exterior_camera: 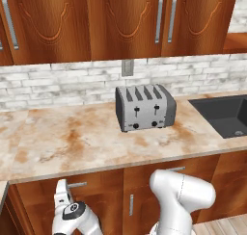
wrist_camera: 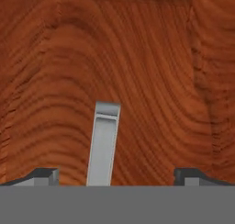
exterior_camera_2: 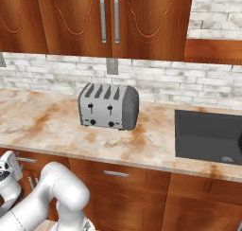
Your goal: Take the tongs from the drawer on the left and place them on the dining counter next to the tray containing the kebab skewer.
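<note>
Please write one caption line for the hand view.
Open gripper faces the wooden drawer, silver handle between its fingers.

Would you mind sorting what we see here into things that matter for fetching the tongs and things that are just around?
For the job:
- drawer on the left, shut
- its silver handle, between the open fingertips
- gripper, open, holding nothing

Just around:
- toaster
- sink
- wall counter
- upper cabinets

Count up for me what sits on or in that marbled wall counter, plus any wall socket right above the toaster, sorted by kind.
Toaster: 1
Sink: 1
Wall socket: 1
Total: 3
</note>
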Tool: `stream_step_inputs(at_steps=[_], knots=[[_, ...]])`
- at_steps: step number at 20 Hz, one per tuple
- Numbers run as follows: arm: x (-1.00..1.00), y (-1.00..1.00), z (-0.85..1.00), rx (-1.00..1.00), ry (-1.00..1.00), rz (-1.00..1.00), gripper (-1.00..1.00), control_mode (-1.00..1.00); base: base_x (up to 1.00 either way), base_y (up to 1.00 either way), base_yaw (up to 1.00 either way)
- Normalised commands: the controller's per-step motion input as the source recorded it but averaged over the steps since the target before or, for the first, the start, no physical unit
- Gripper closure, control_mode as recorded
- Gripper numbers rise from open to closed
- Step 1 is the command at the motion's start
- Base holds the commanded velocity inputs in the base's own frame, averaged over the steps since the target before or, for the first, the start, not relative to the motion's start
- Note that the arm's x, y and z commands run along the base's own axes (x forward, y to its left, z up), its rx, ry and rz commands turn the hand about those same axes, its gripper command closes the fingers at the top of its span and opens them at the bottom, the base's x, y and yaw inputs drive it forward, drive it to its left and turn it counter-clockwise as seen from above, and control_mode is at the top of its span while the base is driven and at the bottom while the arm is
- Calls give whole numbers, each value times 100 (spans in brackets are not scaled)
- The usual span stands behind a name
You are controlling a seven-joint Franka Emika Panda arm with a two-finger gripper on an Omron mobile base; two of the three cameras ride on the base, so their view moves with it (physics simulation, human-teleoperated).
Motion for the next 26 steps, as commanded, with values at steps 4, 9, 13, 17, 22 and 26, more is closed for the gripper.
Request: stream_step_inputs(at_steps=[4, 9, 13, 17, 22, 26], knots=[[20, 2, -6, 0, 0, 0, -100, -100, 0, 0, 0], [17, 2, -26, 0, 0, 0, -100, -100, 0, 0, 0], [12, 4, -28, 0, -1, 0, -100, -100, 0, 0, 0], [11, 5, -18, 0, -2, 0, -100, -100, 0, 0, 0], [19, 1, -20, 0, -13, 0, -100, -100, 0, 0, 0], [11, 6, -4, 0, -7, 0, -100, -100, 0, 0, 0]])
